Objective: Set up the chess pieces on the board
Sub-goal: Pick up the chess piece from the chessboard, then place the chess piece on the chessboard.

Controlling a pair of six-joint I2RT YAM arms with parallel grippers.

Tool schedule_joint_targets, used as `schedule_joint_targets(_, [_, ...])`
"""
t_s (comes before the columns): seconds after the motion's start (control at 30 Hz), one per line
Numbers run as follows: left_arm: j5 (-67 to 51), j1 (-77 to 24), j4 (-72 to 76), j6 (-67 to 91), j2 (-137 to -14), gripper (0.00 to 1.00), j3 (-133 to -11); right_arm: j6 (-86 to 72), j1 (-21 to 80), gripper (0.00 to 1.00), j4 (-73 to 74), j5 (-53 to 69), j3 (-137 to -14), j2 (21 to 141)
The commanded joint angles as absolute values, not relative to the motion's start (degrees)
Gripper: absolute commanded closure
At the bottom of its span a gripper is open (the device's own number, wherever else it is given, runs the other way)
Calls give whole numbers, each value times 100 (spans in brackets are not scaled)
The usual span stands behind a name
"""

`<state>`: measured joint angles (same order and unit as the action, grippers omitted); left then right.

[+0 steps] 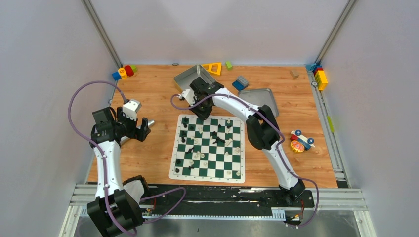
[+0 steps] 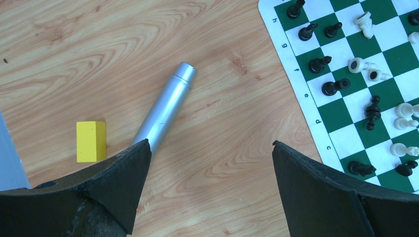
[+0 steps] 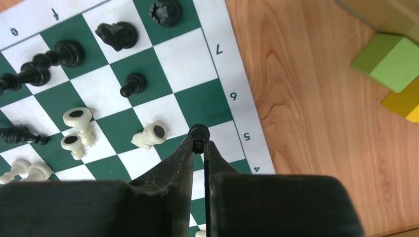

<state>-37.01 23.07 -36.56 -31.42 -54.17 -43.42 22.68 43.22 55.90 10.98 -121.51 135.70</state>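
The board [image 1: 207, 174] of green and white checks lies in the middle of the table, with black and cream chess pieces scattered on it, many lying on their sides. In the right wrist view, my right gripper [image 3: 198, 144] is shut on a small black pawn [image 3: 198, 132] near the board's edge by the numeral 5. A toppled cream piece [image 3: 149, 135] lies just left of it. In the top view this gripper [image 1: 201, 116] hangs over the board's far edge. My left gripper [image 2: 211, 144] stands wide open over bare wood, left of the board [image 2: 291, 55], holding nothing.
A silver cylinder [image 2: 165, 106] and a yellow block [image 2: 91, 141] lie by my left fingers. Two grey metal trays [image 1: 185, 78] [image 1: 262, 96] sit behind the board. A green block [image 3: 393, 61] and a yellow one [image 3: 405, 103] lie off the board's edge. A toy car [image 1: 300, 140] stands at the right.
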Motion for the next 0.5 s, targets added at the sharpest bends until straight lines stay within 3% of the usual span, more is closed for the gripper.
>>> schedule_joint_targets(0.0, [-3760, 2361, -3601, -3208, -5355, 0, -4327, 2337, 4359, 94, 5560, 1085, -12625, 13725])
schedule_joint_targets(0.47, [-3745, 2356, -3608, -3211, -5361, 0, -4316, 2338, 4514, 94, 5562, 1162, -13387, 14210])
